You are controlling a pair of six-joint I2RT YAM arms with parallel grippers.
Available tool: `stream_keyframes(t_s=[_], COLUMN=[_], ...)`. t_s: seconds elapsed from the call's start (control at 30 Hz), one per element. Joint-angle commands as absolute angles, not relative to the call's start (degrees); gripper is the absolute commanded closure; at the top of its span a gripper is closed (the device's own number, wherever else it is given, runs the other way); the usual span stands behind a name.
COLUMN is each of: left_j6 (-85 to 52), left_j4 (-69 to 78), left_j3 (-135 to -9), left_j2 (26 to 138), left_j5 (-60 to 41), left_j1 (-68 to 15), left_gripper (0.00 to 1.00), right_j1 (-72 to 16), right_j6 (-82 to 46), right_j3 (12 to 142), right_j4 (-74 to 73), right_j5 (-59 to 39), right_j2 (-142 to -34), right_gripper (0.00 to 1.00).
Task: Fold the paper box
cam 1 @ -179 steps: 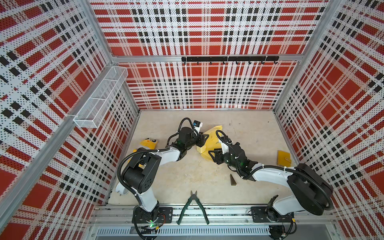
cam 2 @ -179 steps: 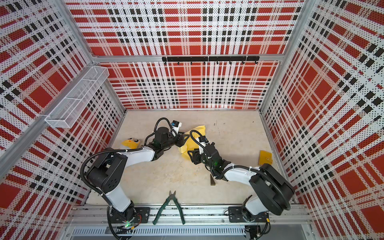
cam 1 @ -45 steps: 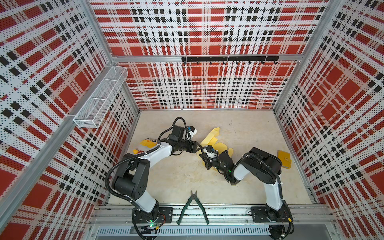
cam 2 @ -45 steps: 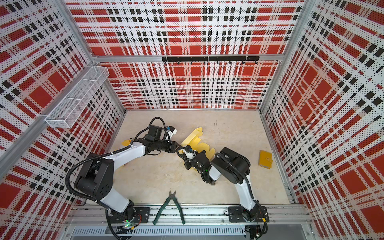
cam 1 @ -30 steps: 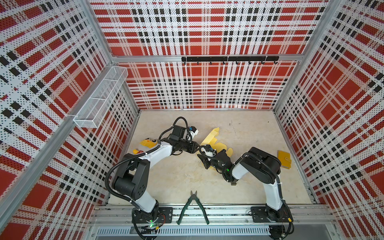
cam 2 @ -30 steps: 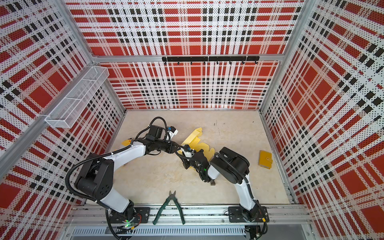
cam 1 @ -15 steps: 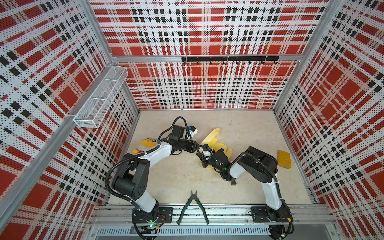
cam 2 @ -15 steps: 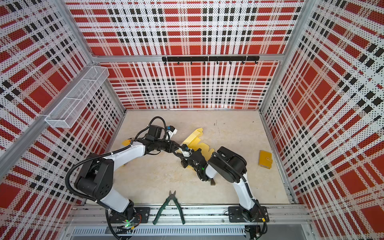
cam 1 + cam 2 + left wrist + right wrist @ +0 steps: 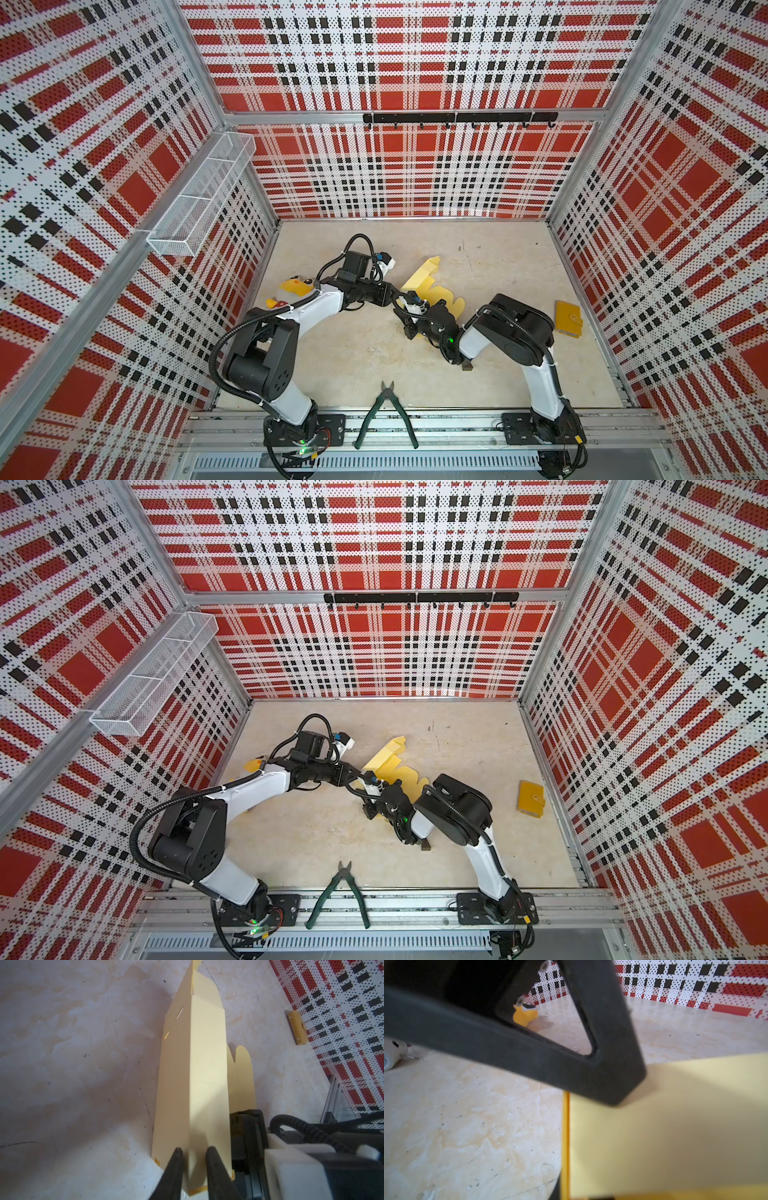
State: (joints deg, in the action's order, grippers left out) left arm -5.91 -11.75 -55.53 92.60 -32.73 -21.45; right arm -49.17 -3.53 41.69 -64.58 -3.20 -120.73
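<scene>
Plaid walls of red, black and white perforated panels close in a beige bench [image 9: 498, 374] on three sides. Near the middle of the bench, a little toward its left edge, lies the paper box [image 9: 420, 276], pale yellow and only partly folded: one long panel stands up as a ridge, and scalloped flaps lie flat on the side toward the right edge. The left gripper [image 9: 194, 1150] reaches it from the left edge, and its two black fingers [image 9: 177, 1159] are nearly closed, pinching the near end of the raised ridge between them. The right gripper [image 9: 410, 328] sits low at the front corner of the sheet with its jaws closed; the right wrist view shows one finger [image 9: 612, 1076] with its tip over the edge of a flat panel, but I cannot tell whether card is caught between the jaws. A yellow plush toy [image 9: 293, 286] rests by the left edge, an orange-yellow flat piece [image 9: 568, 318] by the right edge, and green-handled pliers [image 9: 386, 409] at the front edge.
</scene>
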Motion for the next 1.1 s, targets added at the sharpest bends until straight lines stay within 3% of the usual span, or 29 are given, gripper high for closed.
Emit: stream_keyframes(t_s=[0.0, 0.1, 0.27, 0.4, 0.57, 0.73, 0.8, 0.93, 1.0, 1.03, 1.07], left_j6=[-6.15, -6.24, -6.41, -6.59, -6.69, -6.92, -6.88, -7.08, -7.26, -7.25, -7.21], left_j4=[-12.73, -12.57, -12.47, -12.04, -11.6, -11.16, -11.01, -10.85, -10.66, -10.22, -9.72], left_j3=[-53.8, -53.7, -53.7, -53.35, -53.25, -52.69, -52.57, -52.53, -52.47, -52.43, -52.44], left_j2=[91.94, 91.97, 91.93, 91.58, 91.63, 91.07, 90.9, 90.48, 89.84, 89.03, 88.14], left_j5=[-31.48, -31.45, -31.48, -31.52, -31.08, -31.06, -31.08, -31.22, -31.2, -31.3, -31.54], left_j1=[-21.38, -21.36, -21.36, -21.31, -21.36, -21.27, -21.29, -21.31, -21.36, -21.38, -21.38], left_gripper=[0.76, 0.76, 0.76, 0.76, 0.76, 0.76, 0.76, 0.75, 0.64, 0.57, 0.53], right_j1=[-49.52, -49.53, -49.54, -49.54, -49.55, -49.53, -49.54, -49.5, -49.57, -49.55, -49.57], right_j6=[-5.21, -5.01, -4.29, -2.57, -0.8, -0.44, -0.44, 0.22, 0.35, 0.23, 0.02], right_j3=[41.85, 41.89, 41.12, 41.35, 43.45, 44.99, 44.81, 44.53, 44.48, 44.43, 44.31], right_j4=[-61.81, -61.26, -59.73, -57.12, -54.78, -53.07, -53.54, -53.36, -52.9, -52.64, -52.46], right_j5=[-4.04, -3.71, -2.42, -2.2, -2.71, -4.03, -4.35, -4.24, -4.24, -4.06, -3.83], right_j2=[-121.52, -120.65, -116.3, -112.94, -111.86, -112.66, -113.12, -112.81, -112.19, -111.77, -111.33], right_gripper=[1.0, 1.0, 0.71, 0.64, 0.66, 0.94, 1.0, 1.0, 1.0, 0.93, 0.79])
